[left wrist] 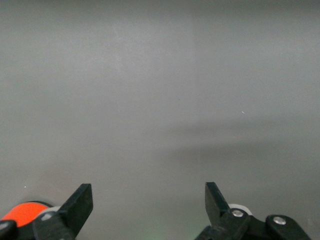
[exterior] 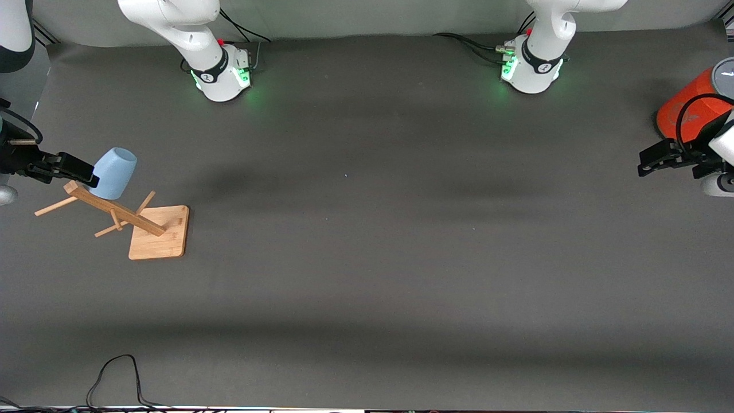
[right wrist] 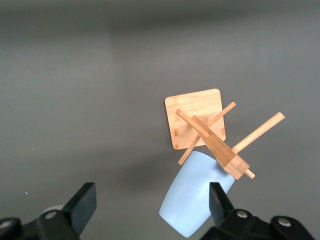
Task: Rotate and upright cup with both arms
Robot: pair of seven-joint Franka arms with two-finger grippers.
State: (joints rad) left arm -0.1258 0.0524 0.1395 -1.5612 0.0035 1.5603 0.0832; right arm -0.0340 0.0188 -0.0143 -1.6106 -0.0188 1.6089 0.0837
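The pale blue cup (exterior: 114, 172) hangs tilted on a peg of a wooden rack (exterior: 117, 209), with its closed end away from the post. In the right wrist view the cup (right wrist: 196, 197) sits close to one finger (right wrist: 218, 201). My right gripper (exterior: 85, 171) is open beside the cup at the right arm's end of the table; its midpoint (right wrist: 150, 201) is over bare mat and it holds nothing. My left gripper (exterior: 652, 160) is open and empty at the left arm's end, where the left arm waits; the left wrist view shows its gripper (left wrist: 149, 202) over bare mat.
The rack stands on a square wooden base (exterior: 159, 232) with several pegs sticking out. A large orange cylinder with a grey lid (exterior: 691, 109) stands by the left gripper and shows in the left wrist view (left wrist: 25, 212). A black cable (exterior: 114, 378) lies at the table's near edge.
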